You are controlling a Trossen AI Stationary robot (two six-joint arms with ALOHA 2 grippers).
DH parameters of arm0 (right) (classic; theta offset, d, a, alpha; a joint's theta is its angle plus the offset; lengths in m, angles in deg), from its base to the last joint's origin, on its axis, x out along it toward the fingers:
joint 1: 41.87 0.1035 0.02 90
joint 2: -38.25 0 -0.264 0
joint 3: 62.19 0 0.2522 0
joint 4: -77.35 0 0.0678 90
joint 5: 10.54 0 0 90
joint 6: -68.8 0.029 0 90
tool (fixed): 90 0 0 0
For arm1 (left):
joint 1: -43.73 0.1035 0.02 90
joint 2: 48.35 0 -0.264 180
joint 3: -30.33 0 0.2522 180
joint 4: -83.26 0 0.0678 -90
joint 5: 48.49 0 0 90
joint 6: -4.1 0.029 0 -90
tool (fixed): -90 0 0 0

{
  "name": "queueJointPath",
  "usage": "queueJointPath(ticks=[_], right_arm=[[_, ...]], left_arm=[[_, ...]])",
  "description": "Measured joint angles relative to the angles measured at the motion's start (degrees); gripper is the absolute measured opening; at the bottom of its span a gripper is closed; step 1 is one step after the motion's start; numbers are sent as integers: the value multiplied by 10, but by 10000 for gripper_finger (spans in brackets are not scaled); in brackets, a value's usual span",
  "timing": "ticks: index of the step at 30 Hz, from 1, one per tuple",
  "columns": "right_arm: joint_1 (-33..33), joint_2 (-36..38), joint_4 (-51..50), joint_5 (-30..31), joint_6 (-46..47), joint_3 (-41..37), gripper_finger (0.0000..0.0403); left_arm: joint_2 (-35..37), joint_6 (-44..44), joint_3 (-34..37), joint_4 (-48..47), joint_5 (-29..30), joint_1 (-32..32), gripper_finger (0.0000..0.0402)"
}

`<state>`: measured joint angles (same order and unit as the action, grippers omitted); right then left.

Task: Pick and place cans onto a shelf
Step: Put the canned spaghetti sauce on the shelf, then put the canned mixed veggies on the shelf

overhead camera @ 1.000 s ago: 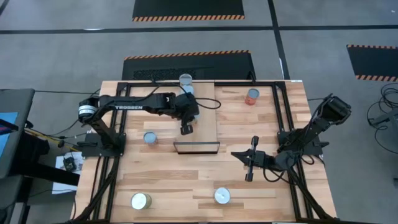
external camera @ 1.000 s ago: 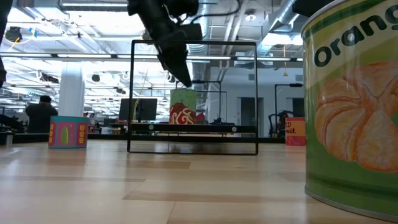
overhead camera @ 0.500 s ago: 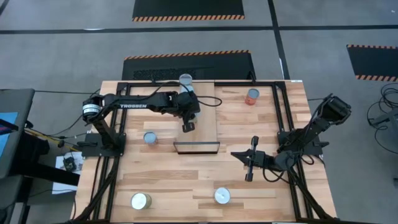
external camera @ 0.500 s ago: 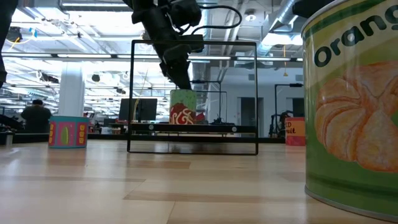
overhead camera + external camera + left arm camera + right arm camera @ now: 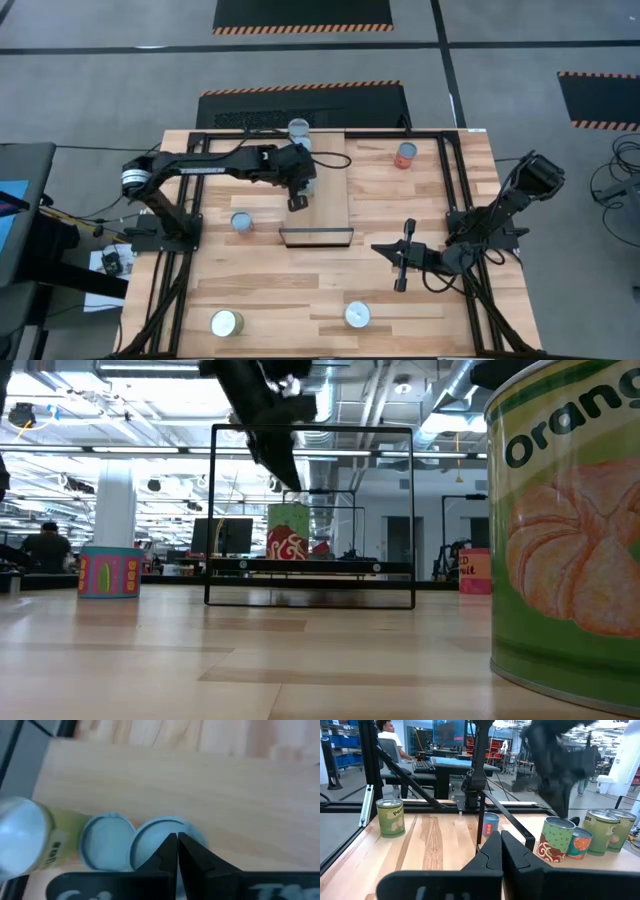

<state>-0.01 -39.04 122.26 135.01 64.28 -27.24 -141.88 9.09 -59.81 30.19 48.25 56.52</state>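
Note:
The shelf (image 5: 330, 190) is a light-wood board with a dark front edge (image 5: 316, 237). Several cans stand on it in a row (image 5: 559, 840); the high view shows the two far ones (image 5: 299, 128), the rest lie mostly under my left arm. My left gripper (image 5: 297, 203) hangs shut just above two pale blue can tops (image 5: 107, 847), clear of them (image 5: 292, 485). Loose cans stand upright on the table: blue (image 5: 241, 222), red-orange (image 5: 404, 155), yellow-green (image 5: 227, 323) and white-topped (image 5: 358, 315). My right gripper (image 5: 376, 246) waits shut and level, right of the shelf's front edge, holding nothing.
A black metal frame (image 5: 455, 180) runs around the tabletop, and its rails show in the right wrist view (image 5: 370, 775). A large orange-labelled can (image 5: 565, 530) stands close to the low camera. A person sits beyond the table (image 5: 390, 740). Bare wood lies between the shelf and the near cans.
My left gripper, shut throughout, has dipped toward the top of the can on the shelf and then risen a little above it again, drifting slightly toward the table's left. My right arm has kept still.

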Motion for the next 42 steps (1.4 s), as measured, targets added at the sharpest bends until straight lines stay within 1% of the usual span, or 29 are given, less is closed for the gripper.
queueJointPath(ticks=[5,8,11,14,20,22,23,25,28,31,33,35,37,39,42], right_arm=[[0,0,-1,0,0,0,7],[0,0,-2,0,0,0,7],[0,0,-9,0,0,0,7],[-4,0,-11,0,1,0,7],[-37,0,2,0,4,0,7],[-50,0,1,-1,2,0,7],[-57,0,1,-1,-4,0,7],[-67,0,1,-1,-26,0,7],[-78,0,1,-2,-65,0,7],[-92,1,1,-2,-88,0,7],[-104,2,-4,-6,-89,0,7],[-117,2,-23,-31,-75,0,7],[-131,2,-49,-57,-43,0,7],[-145,2,-78,-75,-12,0,7],[-161,2,-118,-77,5,0,7]], left_arm=[[43,-10,1,-10,2,-21,2],[82,-12,35,36,12,-38,2],[131,-24,110,109,10,-49,2],[196,-28,203,198,11,-60,2],[336,-29,372,365,10,-84,2],[380,-31,408,383,10,-90,2],[400,-34,420,377,9,-92,2],[438,-42,427,333,-2,-96,2],[484,-76,410,227,-6,-99,5],[509,-125,382,107,3,-99,20],[511,-155,368,34,16,-99,37],[503,-187,362,-28,21,-99,55],[488,-216,361,-71,18,-99,73],[468,-237,361,-99,8,-99,88],[434,-258,361,-102,-9,-100,104]])
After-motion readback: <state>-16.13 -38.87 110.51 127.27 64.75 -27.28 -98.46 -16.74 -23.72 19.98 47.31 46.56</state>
